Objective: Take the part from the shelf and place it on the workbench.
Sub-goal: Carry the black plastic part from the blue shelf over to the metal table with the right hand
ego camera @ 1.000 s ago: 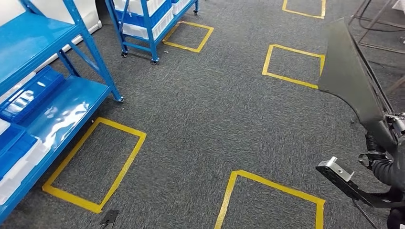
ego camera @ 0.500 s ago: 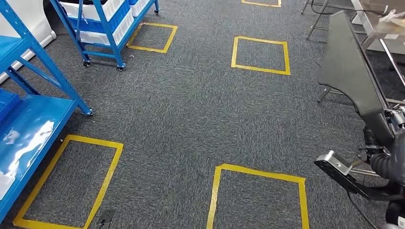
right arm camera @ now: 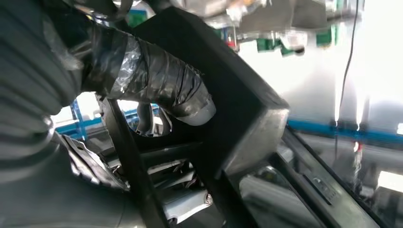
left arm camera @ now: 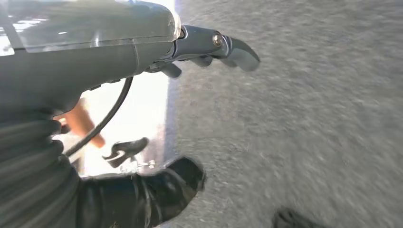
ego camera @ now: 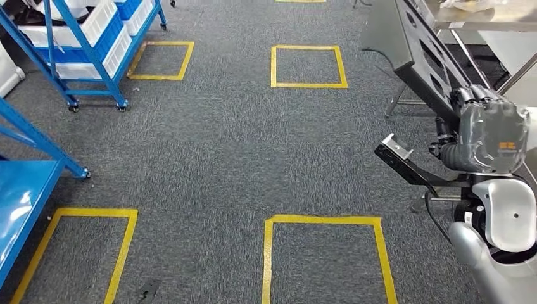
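The part is a large dark grey panel with slots, held up at the right of the head view. My right hand grips it at its lower end. A black bar with a silver tip sticks out below that hand. In the right wrist view my tape-wrapped thumb presses on the black part. The steel workbench stands at the far right, behind the part. My left hand hangs over the carpet with its fingers stretched out, holding nothing.
Yellow tape squares mark the grey carpet. A blue shelf juts in at the lower left. A blue cart with white bins stands at the upper left. The workbench's metal legs reach the floor behind the part.
The camera has swung to the right: the blue shelf slid off to the left and the workbench came in at the upper right. My right hand still holds the part.
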